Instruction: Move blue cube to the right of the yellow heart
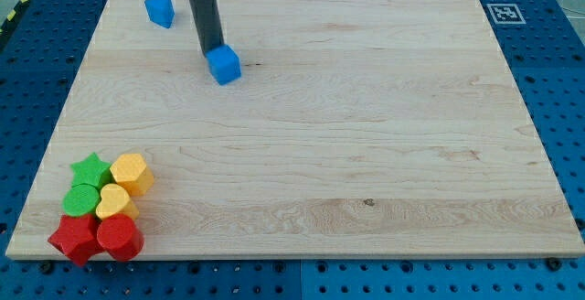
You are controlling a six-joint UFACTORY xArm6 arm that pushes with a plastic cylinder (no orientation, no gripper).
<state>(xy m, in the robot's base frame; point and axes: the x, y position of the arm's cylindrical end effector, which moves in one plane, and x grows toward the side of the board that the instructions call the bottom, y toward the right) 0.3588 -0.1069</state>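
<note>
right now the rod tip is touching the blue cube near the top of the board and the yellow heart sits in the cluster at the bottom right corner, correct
Not quite. The camera view shows my tip against the blue cube near the board's top, but the yellow heart sits in the cluster at the view's bottom left corner, not the bottom right.

Blue cube (224,64) (yellow heart (113,202))

single view, high and angled down, whole wooden board (366,154) framed
</note>
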